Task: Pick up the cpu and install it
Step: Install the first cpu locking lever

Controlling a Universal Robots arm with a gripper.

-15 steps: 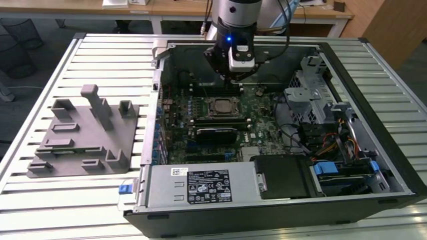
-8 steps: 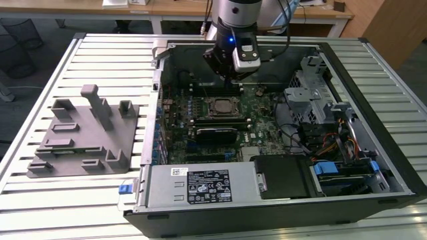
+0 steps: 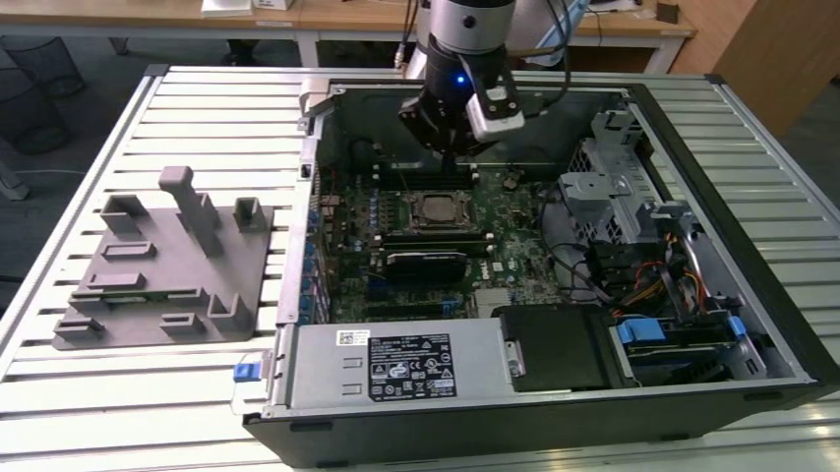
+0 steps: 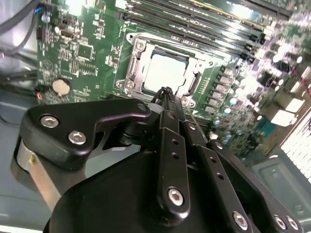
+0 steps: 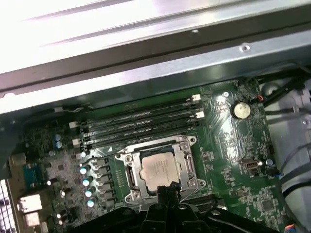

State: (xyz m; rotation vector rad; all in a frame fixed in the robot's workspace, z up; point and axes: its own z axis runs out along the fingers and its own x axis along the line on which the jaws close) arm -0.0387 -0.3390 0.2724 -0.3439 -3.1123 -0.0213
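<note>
One chip, the cpu (image 5: pixel 158 170), already lies seated in the socket frame (image 5: pixel 130 175), just beneath the gripper (image 4: pixel 165 92); its fingers (image 4: pixel 170 126) look pressed together, empty; placement seems done; latching unclear.

Arm end: silver-grey cylindrical wrist segment (image 3: pixel 466 25), matte black gripper (image 3: pixel 447 147).
Small blue light (image 3: pixel 458 81) on the black housing; white-and-black camera box (image 3: pixel 497 110) bolted at its side; black cables (image 3: pixel 561 54) looped off the wrist. In the second wrist view, black jointed finger links (image 4: pixel 170 145) carry silver hex-socket screws (image 4: pixel 175 195).
</note>
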